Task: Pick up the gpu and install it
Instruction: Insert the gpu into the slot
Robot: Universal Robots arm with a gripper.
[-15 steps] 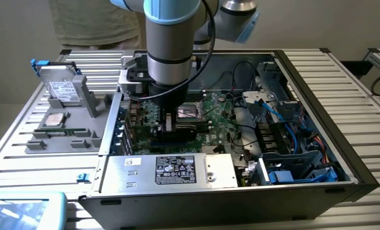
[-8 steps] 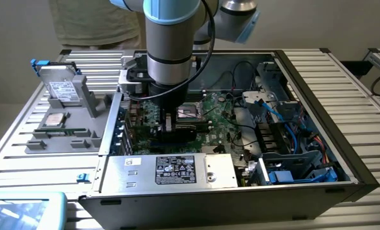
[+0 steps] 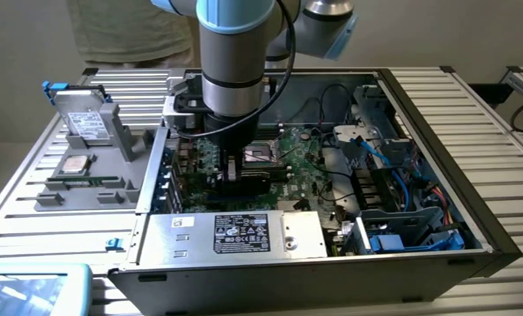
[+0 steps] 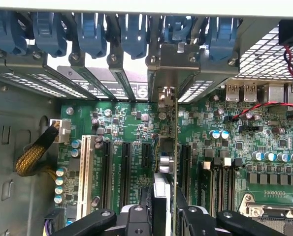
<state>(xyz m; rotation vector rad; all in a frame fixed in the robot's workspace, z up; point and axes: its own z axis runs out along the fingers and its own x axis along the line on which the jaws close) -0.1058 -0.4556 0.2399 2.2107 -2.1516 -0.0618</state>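
The gpu [image 4: 166, 147] stands on edge over the green motherboard [image 4: 131, 123], seen edge-on between the black expansion slots. Its silver end bracket [image 4: 173, 66] lies against the case's rear slot openings, under the blue latches. My gripper [image 4: 163, 216] is shut on the card, one black finger on each side of it. Whether the card sits fully in its slot I cannot tell. In the exterior view the gripper [image 3: 235, 174] reaches straight down into the open computer case [image 3: 437, 164], and the arm hides most of the card.
A grey holder [image 3: 112, 148] at the exterior view's left carries a silver hard drive [image 3: 87, 122], a processor [image 3: 75, 164] and a memory stick [image 3: 85, 179]. The power supply [image 3: 244, 234], blue cables [image 3: 376, 151] and drive cage crowd the case. A person [image 3: 130, 33] stands behind.
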